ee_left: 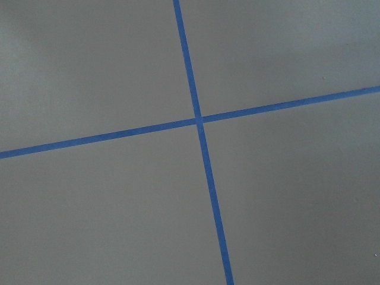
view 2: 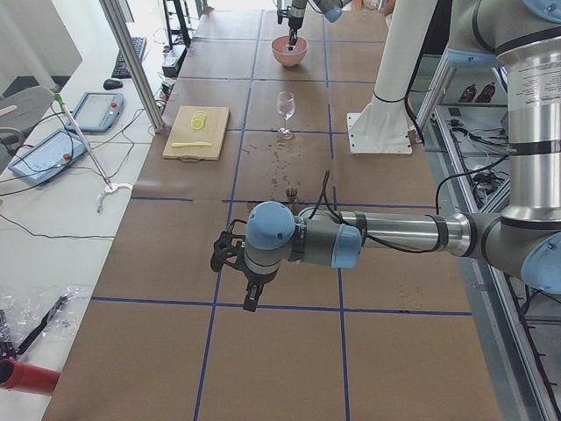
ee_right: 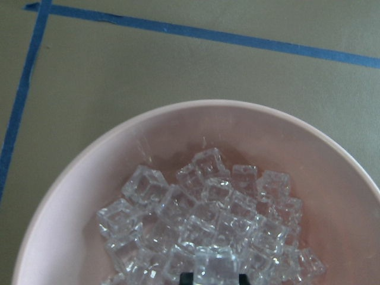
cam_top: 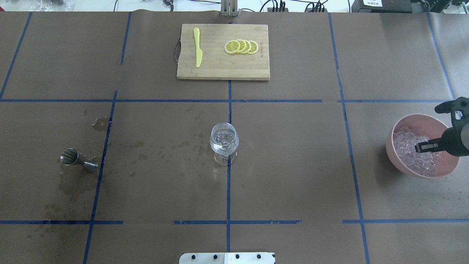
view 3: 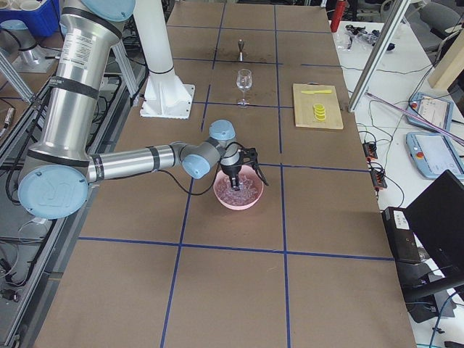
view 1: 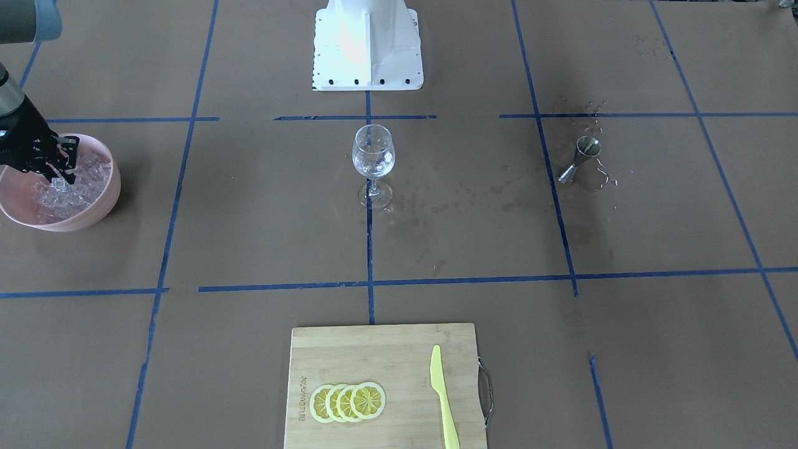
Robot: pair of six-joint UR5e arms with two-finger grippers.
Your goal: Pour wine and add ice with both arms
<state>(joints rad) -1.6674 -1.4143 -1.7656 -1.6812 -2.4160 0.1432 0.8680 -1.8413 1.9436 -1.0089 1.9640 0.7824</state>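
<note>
Your right gripper (view 1: 60, 167) is down in the bowl (view 1: 107, 202), well off to the robot's right of the glass (view 1: 373, 156), because that is where the ice (ee_right: 202, 219) is heaped. In the wrist view its two dark fingertips (ee_right: 189, 277) flank one cube at about that cube's width. They are pinching it.

The glass stands upright at mid-table, likely so that either arm can reach it. The left gripper (view 2: 251, 303) hangs over bare taped paper (ee_left: 285, 196), well to the robot's left of the glass and beyond the jigger (view 1: 580, 159), probably parked out of the way. Only the side view shows it, so its opening cannot be told.

The jigger stands upright on the glass's left among wet spots (view 1: 461, 199), which suggests the pouring is done. The board (view 1: 374, 349), across the glass from the robot, carries lemon slices (view 1: 349, 401) and a knife (view 1: 442, 399).

One short line of lettering runs along the board's edge, too small to read. No other writing is legible.
</note>
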